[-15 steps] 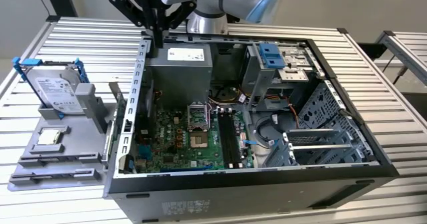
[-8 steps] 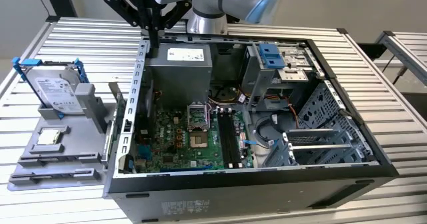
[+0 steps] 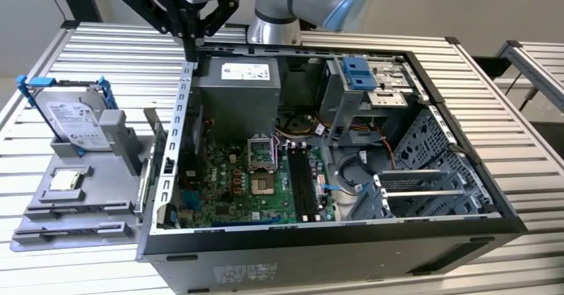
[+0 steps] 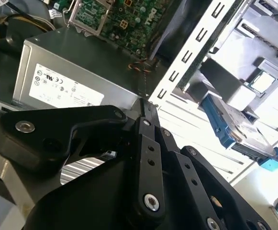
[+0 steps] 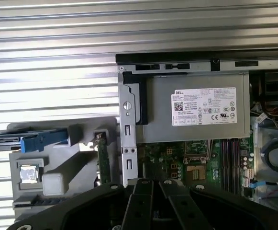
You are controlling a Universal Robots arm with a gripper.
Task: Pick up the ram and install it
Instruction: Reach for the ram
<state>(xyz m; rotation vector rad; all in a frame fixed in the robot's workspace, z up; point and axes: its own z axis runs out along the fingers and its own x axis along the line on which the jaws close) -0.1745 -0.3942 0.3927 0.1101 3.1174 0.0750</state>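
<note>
The ram (image 5: 103, 160) is a thin circuit-board stick standing on edge in a slot of the grey holder (image 3: 79, 209), right beside the computer case's side wall; in the exterior view it shows as a narrow upright strip (image 3: 152, 135). My gripper (image 3: 191, 42) hangs above the case's rear corner, over the power supply (image 3: 236, 77), well above and behind the ram. Its black fingers meet at the tips with nothing between them, as both wrist views show (image 4: 146, 109) (image 5: 150, 184). The black memory slots (image 3: 300, 176) lie on the motherboard inside the open case.
A silver hard drive with blue brackets (image 3: 75, 117) stands in the same holder, and a small square processor chip (image 3: 67, 181) lies in front of it. The open case (image 3: 493, 216) holds a drive cage (image 3: 366, 77) and cables. All of it sits on a slatted metal table (image 3: 115, 51).
</note>
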